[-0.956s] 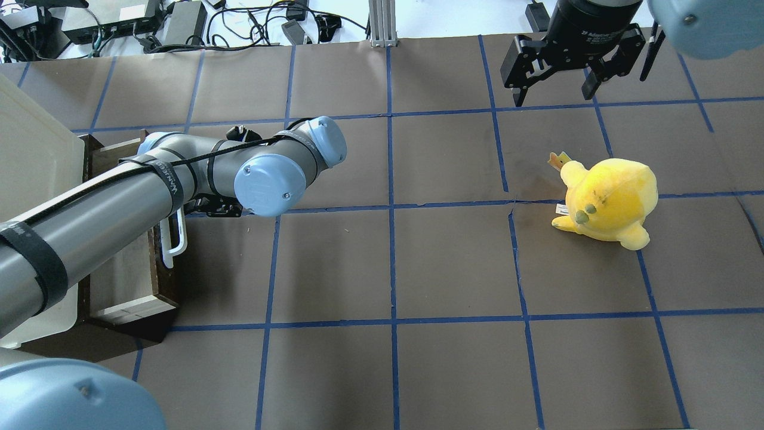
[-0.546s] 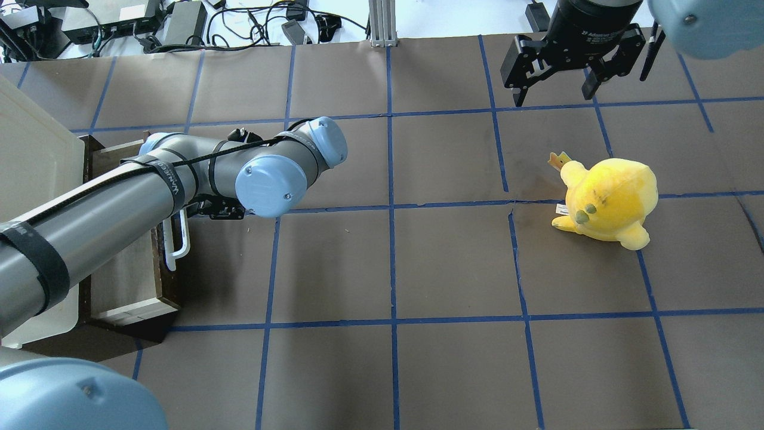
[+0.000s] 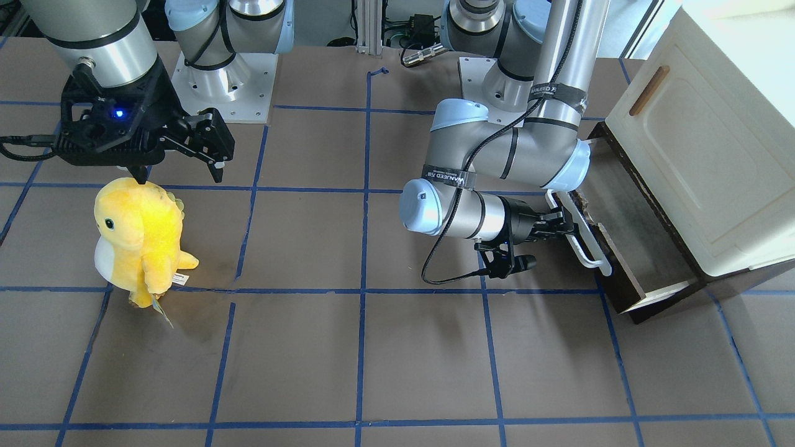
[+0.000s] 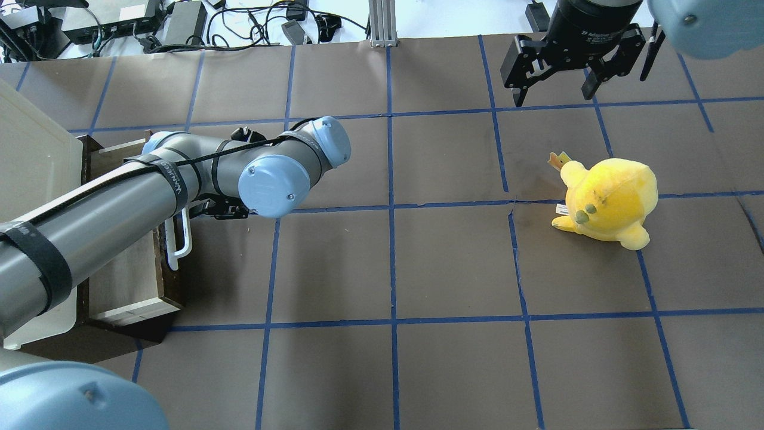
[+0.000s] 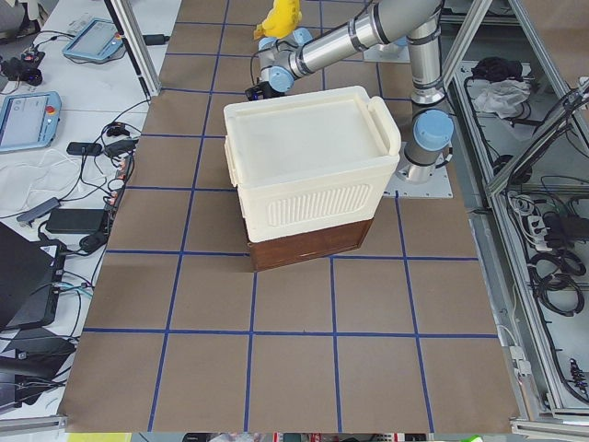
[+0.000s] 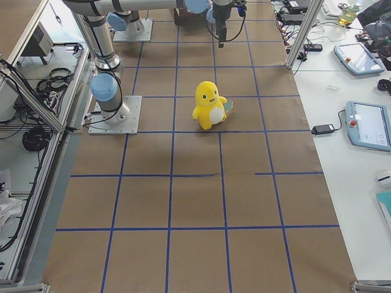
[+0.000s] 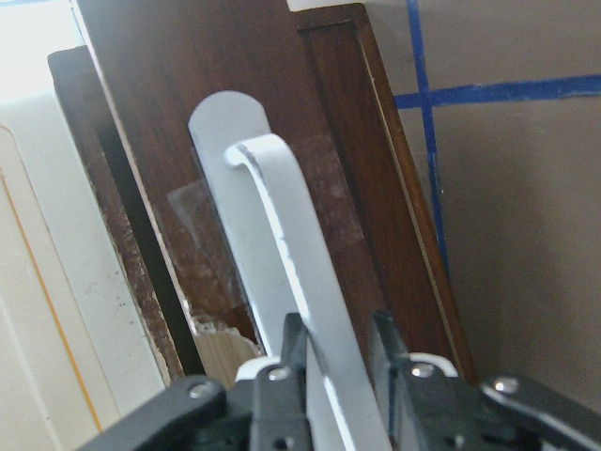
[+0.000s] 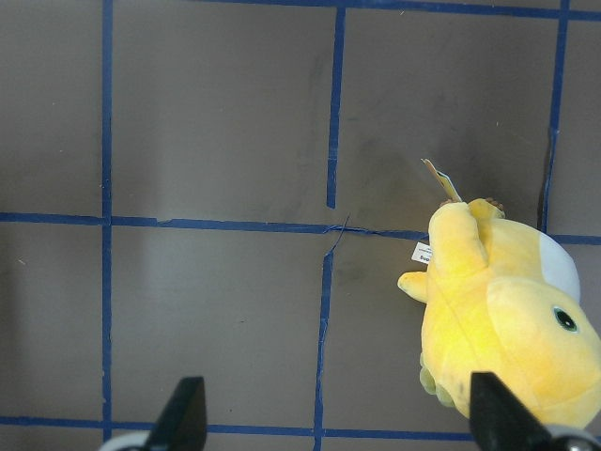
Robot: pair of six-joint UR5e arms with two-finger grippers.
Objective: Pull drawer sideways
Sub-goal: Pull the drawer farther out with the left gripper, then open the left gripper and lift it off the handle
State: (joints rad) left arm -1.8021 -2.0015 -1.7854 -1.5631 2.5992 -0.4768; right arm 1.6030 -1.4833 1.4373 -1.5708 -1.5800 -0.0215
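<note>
The dark brown drawer (image 3: 623,286) with a pale inside stands partly out from under the cream cabinet (image 3: 702,143); it also shows in the overhead view (image 4: 128,280). My left gripper (image 3: 562,225) is opening around its long white bar handle (image 3: 585,243). In the left wrist view the fingers (image 7: 293,349) stand on both sides of the handle, in front of the drawer front (image 7: 376,188). In the overhead view the handle (image 4: 179,242) shows below my left wrist. My right gripper (image 4: 553,95) is open and empty, above the table at the far right.
A yellow plush toy (image 4: 609,197) stands on the right half of the table, near my right gripper (image 3: 180,167); it also shows in the right wrist view (image 8: 502,324). The cream cabinet (image 4: 30,155) sits at the table's left edge. Cables lie beyond the far edge.
The drawer and its handle have slid a little further out from the cabinet, rightwards in the overhead view, with my left gripper. The right arm has not moved.
</note>
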